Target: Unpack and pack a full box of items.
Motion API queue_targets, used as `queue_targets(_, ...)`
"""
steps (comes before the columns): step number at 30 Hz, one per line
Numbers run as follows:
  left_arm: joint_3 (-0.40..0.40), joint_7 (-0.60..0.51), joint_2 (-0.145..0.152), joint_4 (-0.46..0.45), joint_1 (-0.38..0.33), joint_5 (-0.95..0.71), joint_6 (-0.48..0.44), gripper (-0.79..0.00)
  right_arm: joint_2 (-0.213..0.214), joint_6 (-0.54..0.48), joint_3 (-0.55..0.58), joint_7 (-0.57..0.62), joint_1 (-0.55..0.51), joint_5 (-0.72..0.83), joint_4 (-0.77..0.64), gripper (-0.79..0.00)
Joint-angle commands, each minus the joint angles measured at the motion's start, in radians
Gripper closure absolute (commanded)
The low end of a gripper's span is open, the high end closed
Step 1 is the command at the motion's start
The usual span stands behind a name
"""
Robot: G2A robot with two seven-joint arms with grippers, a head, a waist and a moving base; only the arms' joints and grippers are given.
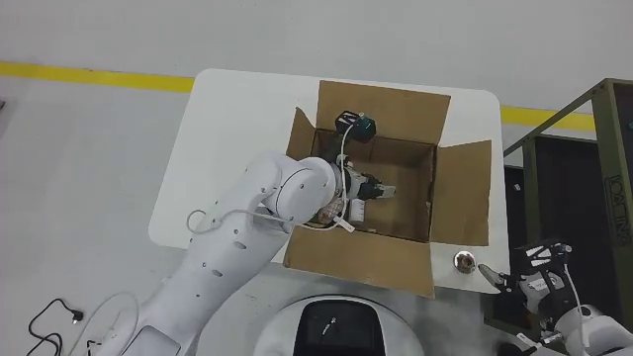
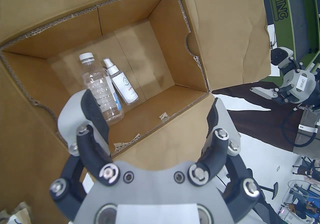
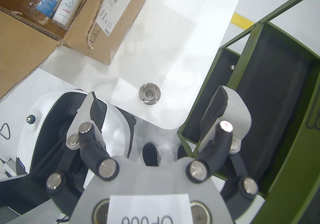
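Two items lay in the cardboard box (image 2: 162, 35), a water bottle (image 2: 101, 90) and spray bottle (image 2: 122, 85); left pincer (image 2: 151, 106) and right pincer (image 3: 157, 97) gaped empty.

The cardboard box (image 1: 386, 109) stands on the right part of the tabletop (image 1: 247, 129). The water bottle (image 2: 102, 88) and the spray bottle (image 2: 122, 85) lie side by side on the box floor. The left pincer (image 2: 150, 101) hangs above the box opening. A metal disc (image 1: 463, 260) lies on the tabletop between the box and the right pincer (image 3: 157, 93). A rack (image 1: 564, 188) stands right of the tabletop.
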Motion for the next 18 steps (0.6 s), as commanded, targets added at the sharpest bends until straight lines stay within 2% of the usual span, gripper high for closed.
queue_targets(1, 0.0, 0.0, 0.0, 0.0, 0.0, 0.0, 0.0, -0.785, -0.001, 0.023, -0.001, -0.012, 0.011, -0.008, 0.021, -0.785)
queue_targets(8, 0.0, 0.0, 0.0, 0.0, 0.0, 0.0, 0.0, -0.785, 0.0, 0.07, 0.013, 0.019, 0.055, 0.029, 0.093, -0.785)
queue_targets(9, 0.0, 0.0, 0.0, 0.0, 0.0, 0.0, 0.0, -0.785, 0.002, 0.066, 0.003, 0.031, 0.068, 0.008, 0.103, -0.751)
queue_targets(11, 0.0, 0.0, 0.0, 0.0, 0.0, 0.0, 0.0, -0.785, 0.006, 0.059, -0.034, 0.049, 0.098, -0.059, 0.119, -0.459)
queue_targets(12, 0.0, 0.0, 0.0, 0.0, 0.0, 0.0, 0.0, -0.785, 0.007, 0.051, -0.06, 0.056, 0.113, -0.089, 0.128, -0.351)
queue_targets(14, 0.0, 0.0, 0.0, 0.0, 0.0, 0.0, 0.0, -0.785, 0.01, 0.043, -0.113, 0.077, 0.143, -0.156, 0.149, -0.191)
queue_targets(17, 0.0, 0.0, 0.0, 0.0, 0.0, 0.0, 0.0, -0.785, 0.01, 0.049, -0.189, 0.103, 0.182, -0.218, 0.188, -0.188)
queue_targets(18, 0.0, 0.0, 0.0, 0.0, 0.0, 0.0, 0.0, -0.785, 0.011, 0.044, -0.208, 0.114, 0.195, -0.224, 0.202, -0.16)
